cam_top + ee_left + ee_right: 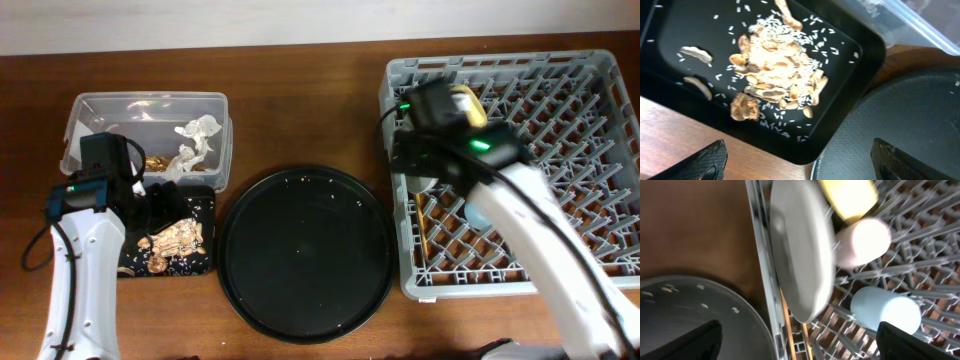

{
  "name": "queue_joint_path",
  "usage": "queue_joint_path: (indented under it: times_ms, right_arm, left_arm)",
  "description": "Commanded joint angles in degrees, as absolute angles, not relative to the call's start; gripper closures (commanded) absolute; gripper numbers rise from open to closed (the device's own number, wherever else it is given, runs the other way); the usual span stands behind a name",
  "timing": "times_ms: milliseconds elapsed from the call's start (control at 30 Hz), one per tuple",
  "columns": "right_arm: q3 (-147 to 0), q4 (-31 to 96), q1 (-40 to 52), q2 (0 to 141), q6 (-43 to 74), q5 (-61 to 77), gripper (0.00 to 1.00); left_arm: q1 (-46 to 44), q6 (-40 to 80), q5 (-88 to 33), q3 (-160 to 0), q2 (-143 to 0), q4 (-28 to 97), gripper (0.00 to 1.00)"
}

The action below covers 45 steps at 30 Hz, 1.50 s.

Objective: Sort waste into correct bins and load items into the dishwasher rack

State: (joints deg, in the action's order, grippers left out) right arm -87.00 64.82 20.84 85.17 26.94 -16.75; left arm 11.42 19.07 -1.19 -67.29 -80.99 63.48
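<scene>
The crumpled white tissue (195, 140) and the gold-brown wrapper (155, 161) lie in the clear tub (90, 100). Brown food scraps (775, 65) and rice grains lie in the shallow black tray (850, 100). My left gripper (800, 167) is open and empty above this tray's near corner. The grey rack (600, 70) holds the plate (800, 255) on edge at its left wall. It also holds the yellow bowl (847, 195), pink cup (862, 240), blue cup (885, 310) and chopsticks (786, 320). My right gripper (800, 342) is open and empty above the plate.
The large round black tray (305, 250) lies between the shallow tray and the rack, with a few specks on it. Its rim shows in the left wrist view (910, 115) and the right wrist view (690, 315). The right half of the rack holds nothing.
</scene>
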Motion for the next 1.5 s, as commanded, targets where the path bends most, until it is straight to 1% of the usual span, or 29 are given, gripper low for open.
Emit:
queue_joint_path:
  times_ms: [0, 33, 67, 100, 167, 200, 267, 467, 567, 633, 767, 800, 867, 1000, 1100, 1467]
  right_arm:
    - [-88.47, 64.55, 15.81, 79.35, 9.91, 4.69, 0.01]
    - [-88.47, 65.54, 14.48, 79.15, 3.88, 12.25, 0.01]
    - [-88.44, 66.57, 13.47, 79.15, 0.71, 16.01, 0.01]
    - [-88.4, 67.53, 12.69, 79.24, -0.03, 17.15, 0.01]
    - [-88.33, 69.54, 11.29, 79.53, 0.05, 16.73, 0.01]
    - [-88.31, 70.98, 10.39, 79.75, 1.56, 15.22, 0.01]
    - [-88.29, 73.63, 9.65, 79.81, 5.45, 11.0, 0.01]
    - [-87.9, 80.71, 9.67, 78.91, 5.41, 9.61, 0.01]
    - [-84.44, 78.43, 9.69, 75.42, 5.43, 9.63, 0.01]
    - [-79.53, 74.11, 9.69, 70.57, 5.43, 9.63, 0.01]
    - [-65.25, 62.57, 9.67, 56.01, 5.39, 8.21, 0.01]
    - [-59.77, 59.51, 9.67, 49.91, 5.41, 6.04, 0.01]
    - [-54.7, 58.19, 9.67, 43.24, 5.39, 2.68, 0.01]
    - [-48.75, 58.3, 9.67, 34.46, 5.39, 1.48, 0.01]
    - [-47.0, 58.63, 9.67, 31.94, 5.39, 1.43, 0.01]
    - [-46.94, 59.13, 9.67, 32.25, 5.39, 1.43, 0.01]
  left_arm:
    - [9.76, 13.1, -8.34, -67.53, -80.23, 61.14, 0.08]
    - [8.36, 10.85, -9.85, -67.53, -80.23, 60.07, 0.08]
    - [6.79, 8.75, -10.85, -67.53, -80.23, 59.16, 0.08]
    - [5.21, 7.49, -10.96, -67.53, -80.25, 58.72, 0.06]
    - [1.96, 5.56, -10.94, -67.53, -80.27, 58.65, 0.04]
    - [0.01, 4.99, -10.74, -67.53, -80.27, 59.33, 0.02]
    - [-3.18, 5.04, -8.45, -67.53, -80.27, 62.33, 0.01]
    - [-4.62, 5.04, -7.05, -66.96, -79.31, 69.84, 0.01]
    - [-4.62, 5.04, -7.05, -64.31, -75.24, 68.51, 0.01]
    - [-4.62, 5.04, -7.07, -60.42, -69.38, 65.41, 0.01]
    - [-4.62, 5.06, -7.07, -51.05, -54.46, 59.05, 0.01]
    - [-4.62, 5.08, -7.14, -48.1, -49.06, 57.54, 0.01]
    - [-4.62, 5.06, -7.27, -44.4, -41.06, 56.07, 0.01]
    - [-4.62, 5.06, -7.29, -42.22, -31.73, 54.87, 0.01]
    - [-4.62, 5.06, -7.27, -42.22, -28.29, 55.18, 0.01]
    - [-4.62, 5.06, -7.27, -42.19, -28.14, 55.18, 0.01]
